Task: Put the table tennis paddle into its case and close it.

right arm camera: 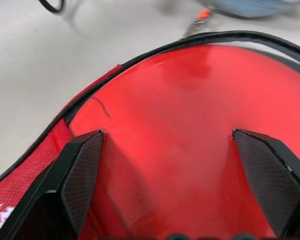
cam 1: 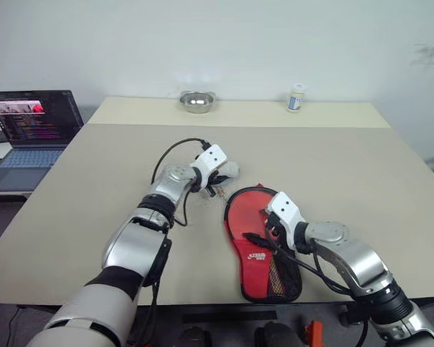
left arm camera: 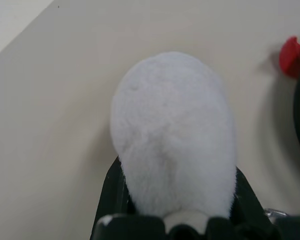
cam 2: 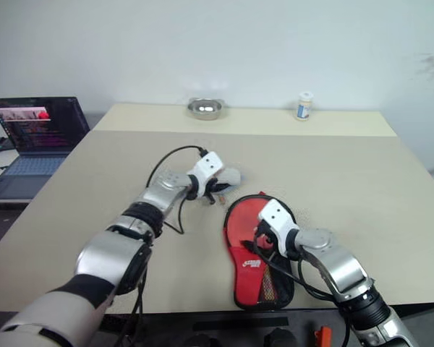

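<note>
The case (cam 1: 264,271) lies on the table near its front edge, red side with the black mesh pocket and white logo up. Its round end is open, and the table tennis paddle (right arm camera: 190,110) shows there as a smooth red face inside the black edging; its handle is hidden. My right gripper (right arm camera: 185,150) hovers open just over that red face. Beside the case's round end, my left gripper (left arm camera: 177,195) is shut on a white fluffy ball (left arm camera: 172,130). A small metal and orange clip (cam 1: 215,191) hangs below the ball, by the case's edge.
A steel bowl (cam 1: 197,101) and a small white bottle (cam 1: 296,97) stand at the far edge of the beige table (cam 1: 347,166). An open laptop (cam 1: 32,119) sits on a side table at the far left.
</note>
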Controlling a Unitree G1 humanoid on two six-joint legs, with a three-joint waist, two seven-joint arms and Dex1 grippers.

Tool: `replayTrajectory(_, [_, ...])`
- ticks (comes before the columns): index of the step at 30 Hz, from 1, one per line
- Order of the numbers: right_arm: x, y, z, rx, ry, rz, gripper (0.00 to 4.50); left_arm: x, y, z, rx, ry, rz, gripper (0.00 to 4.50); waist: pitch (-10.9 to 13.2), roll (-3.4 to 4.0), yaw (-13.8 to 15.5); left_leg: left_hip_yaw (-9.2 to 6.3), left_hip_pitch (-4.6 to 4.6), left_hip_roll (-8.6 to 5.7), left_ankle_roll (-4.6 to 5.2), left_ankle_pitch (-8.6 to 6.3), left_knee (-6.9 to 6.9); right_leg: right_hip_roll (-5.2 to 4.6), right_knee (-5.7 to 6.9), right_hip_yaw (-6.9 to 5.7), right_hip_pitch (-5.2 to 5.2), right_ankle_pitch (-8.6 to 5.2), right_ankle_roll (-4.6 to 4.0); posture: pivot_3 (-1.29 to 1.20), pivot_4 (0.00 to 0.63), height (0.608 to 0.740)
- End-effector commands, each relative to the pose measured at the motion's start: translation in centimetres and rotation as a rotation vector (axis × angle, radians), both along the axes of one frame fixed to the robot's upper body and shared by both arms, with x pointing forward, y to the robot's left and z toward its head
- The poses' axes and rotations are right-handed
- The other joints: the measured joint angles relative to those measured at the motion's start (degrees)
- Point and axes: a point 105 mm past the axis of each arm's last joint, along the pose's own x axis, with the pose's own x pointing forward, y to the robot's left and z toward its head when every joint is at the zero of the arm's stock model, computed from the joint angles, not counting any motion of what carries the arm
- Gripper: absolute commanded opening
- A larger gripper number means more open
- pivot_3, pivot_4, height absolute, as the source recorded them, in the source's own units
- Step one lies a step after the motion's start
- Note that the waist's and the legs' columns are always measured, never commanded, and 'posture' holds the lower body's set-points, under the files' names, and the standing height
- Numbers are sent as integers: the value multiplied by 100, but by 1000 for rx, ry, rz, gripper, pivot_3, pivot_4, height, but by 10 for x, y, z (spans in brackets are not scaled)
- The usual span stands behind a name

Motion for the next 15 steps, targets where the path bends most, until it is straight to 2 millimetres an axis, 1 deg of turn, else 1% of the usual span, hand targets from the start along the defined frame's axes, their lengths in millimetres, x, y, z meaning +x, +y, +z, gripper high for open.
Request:
replayTrajectory(1, [-19,1,-39,-94,140,49,4500,10,-27,39,53,-175,-8,810,-1,-2,2,-1,0,0,0,0,0,0,0,0,0,0,0,0,150,740])
replayTrajectory(5, [-27,4,-44,-110,162,77,4500,6,-70,55,91,-281,-55,810,-3,-4,6,0,0,-2,0,0,-1,0,-3,-2,1,0,1,0,150,740])
replayTrajectory(9, [-35,4,-50,-128,189,89,4500,-4,-110,68,138,-382,-142,809,-3,-4,5,0,-1,-2,0,0,-3,0,-4,-2,0,-1,1,0,150,740])
replayTrajectory(12, [-43,4,-56,-139,213,101,4500,-18,-142,70,164,-438,-232,809,-6,-1,6,0,0,-2,0,-1,-4,0,-6,-2,1,-2,2,0,150,740])
replayTrajectory(15, [-48,7,-56,-138,220,107,4500,-31,-166,66,180,-467,-311,809,-11,0,9,0,0,-3,0,-1,-5,0,-8,-2,2,-2,2,0,150,740])
